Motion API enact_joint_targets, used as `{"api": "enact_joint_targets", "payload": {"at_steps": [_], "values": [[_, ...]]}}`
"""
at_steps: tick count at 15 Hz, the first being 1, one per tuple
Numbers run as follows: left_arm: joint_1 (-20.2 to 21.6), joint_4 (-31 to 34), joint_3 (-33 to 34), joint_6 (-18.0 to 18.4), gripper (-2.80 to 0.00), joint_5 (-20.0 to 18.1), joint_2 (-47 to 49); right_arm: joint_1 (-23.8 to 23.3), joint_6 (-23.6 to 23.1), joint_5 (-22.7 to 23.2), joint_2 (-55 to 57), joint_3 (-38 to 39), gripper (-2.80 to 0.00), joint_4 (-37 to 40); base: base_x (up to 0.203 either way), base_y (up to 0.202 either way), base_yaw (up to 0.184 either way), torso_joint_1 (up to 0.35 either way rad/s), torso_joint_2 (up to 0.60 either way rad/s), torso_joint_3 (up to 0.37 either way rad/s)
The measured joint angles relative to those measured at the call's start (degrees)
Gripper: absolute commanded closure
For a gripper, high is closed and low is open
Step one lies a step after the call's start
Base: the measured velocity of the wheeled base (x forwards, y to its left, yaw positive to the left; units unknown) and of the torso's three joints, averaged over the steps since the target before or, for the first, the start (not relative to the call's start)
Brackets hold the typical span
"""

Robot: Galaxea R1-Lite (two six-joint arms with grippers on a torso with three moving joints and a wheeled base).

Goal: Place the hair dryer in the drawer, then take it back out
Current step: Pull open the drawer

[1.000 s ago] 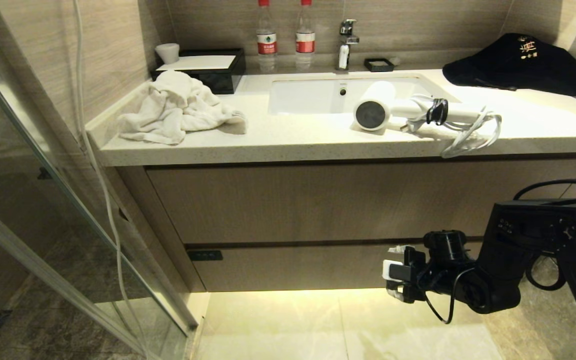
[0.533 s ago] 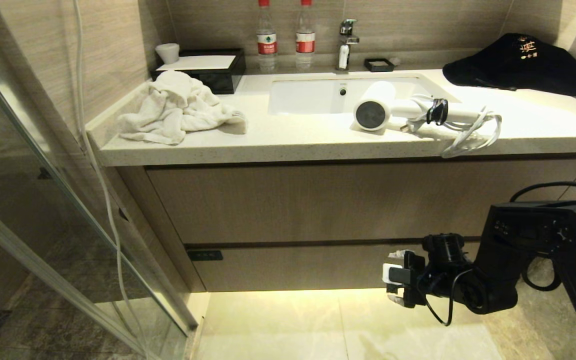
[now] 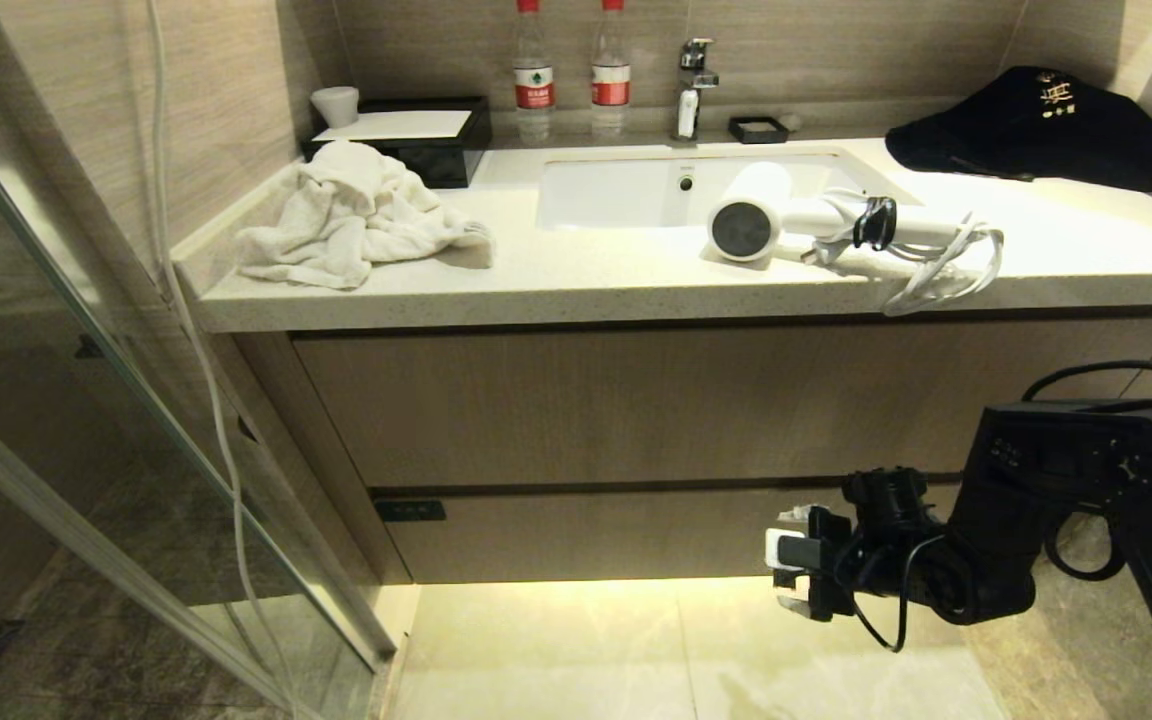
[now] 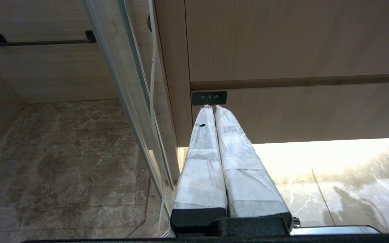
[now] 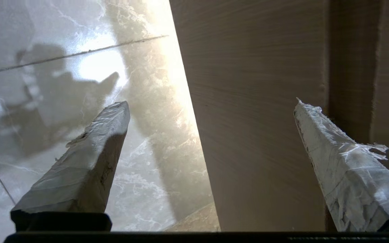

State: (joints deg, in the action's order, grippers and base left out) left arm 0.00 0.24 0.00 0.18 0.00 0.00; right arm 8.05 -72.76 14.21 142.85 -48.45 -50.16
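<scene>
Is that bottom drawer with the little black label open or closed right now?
Closed. The drawer front sits flush under the taller front, and the hair dryer lies on the counter.

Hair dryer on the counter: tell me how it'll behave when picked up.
The hair dryer is probably rigid. Its fat round barrel lies on its side, so a nudge might roll it. The cord, strapped but looping past the counter edge, will likely dangle and could snag.

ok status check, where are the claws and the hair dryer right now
Right claw open, low at the closed drawer front, one finger toward the gap above it. Left claw shut, parked. Hair dryer on the countertop by the sink. Nothing in the way.
</scene>
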Motion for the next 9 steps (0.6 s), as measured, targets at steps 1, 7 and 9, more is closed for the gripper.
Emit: {"api": "enact_joint_targets", "payload": {"at_steps": [1,7,9], "values": [[0.0,0.0,0.0,0.0,0.0,0.0,0.0,0.02,1.18,-0.11,-0.95,0.26,-2.8,0.58,0.0,0.0,0.0,0.0,0.0,0.0],[0.0,0.02,0.0,0.0,0.0,0.0,0.0,0.0,11.29,-0.41,-10.03,5.4,-2.8,5.87,0.0,0.0,0.0,0.0,0.0,0.0],[0.0,0.02,0.0,0.0,0.0,0.0,0.0,-0.06,14.15,-0.45,-12.48,6.84,-2.8,8.02,0.0,0.0,0.0,0.0,0.0,0.0]]}}
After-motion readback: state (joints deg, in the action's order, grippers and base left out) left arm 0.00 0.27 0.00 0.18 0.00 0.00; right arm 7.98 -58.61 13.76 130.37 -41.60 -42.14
